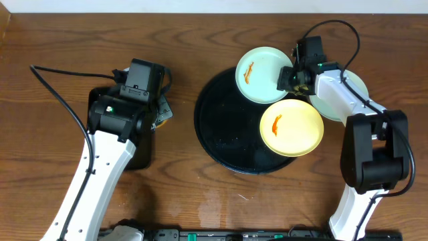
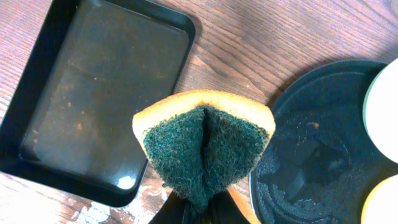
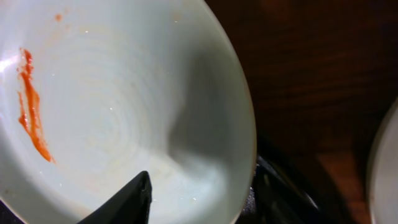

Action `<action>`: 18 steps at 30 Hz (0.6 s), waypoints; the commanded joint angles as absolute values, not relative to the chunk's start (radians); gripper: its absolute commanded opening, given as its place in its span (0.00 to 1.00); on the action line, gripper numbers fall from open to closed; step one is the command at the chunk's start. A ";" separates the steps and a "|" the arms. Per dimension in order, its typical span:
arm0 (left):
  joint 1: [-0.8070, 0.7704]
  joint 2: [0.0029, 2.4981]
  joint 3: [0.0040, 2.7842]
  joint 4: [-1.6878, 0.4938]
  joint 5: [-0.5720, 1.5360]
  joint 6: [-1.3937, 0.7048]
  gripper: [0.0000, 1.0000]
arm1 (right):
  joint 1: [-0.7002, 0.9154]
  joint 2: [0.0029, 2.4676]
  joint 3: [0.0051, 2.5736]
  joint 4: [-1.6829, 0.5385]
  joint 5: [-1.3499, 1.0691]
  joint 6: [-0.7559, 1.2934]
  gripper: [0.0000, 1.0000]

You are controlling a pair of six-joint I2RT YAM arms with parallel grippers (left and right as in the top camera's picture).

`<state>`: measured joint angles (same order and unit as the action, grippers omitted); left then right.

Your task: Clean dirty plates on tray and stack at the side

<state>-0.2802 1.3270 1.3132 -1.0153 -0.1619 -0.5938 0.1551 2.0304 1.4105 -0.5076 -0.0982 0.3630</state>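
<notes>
The round black tray [image 1: 227, 127] holds a pale blue plate [image 1: 262, 75] with an orange smear left of its centre, and a pale yellow plate [image 1: 294, 128] with an orange smear left of its centre. A second pale blue plate [image 1: 342, 100] lies on the table to the right, partly under my right arm. My right gripper [image 1: 292, 79] is open and straddles the smeared blue plate's [image 3: 124, 112] right rim, with one finger over its inside [image 3: 199, 199]. My left gripper [image 2: 202, 214] is shut on a folded yellow-and-green sponge [image 2: 205, 143], left of the tray [image 2: 311, 149].
A small black rectangular tray [image 2: 106, 93] lies on the wooden table under my left arm [image 1: 137, 157]. Cables run along both arms toward the table's near side. The off-tray plate's edge shows at the right of the right wrist view [image 3: 387, 168].
</notes>
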 commanded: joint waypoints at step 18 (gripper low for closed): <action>-0.275 1.313 1.328 -1.013 -0.164 -0.577 0.08 | 0.204 2.113 1.411 -0.481 -0.186 0.357 0.01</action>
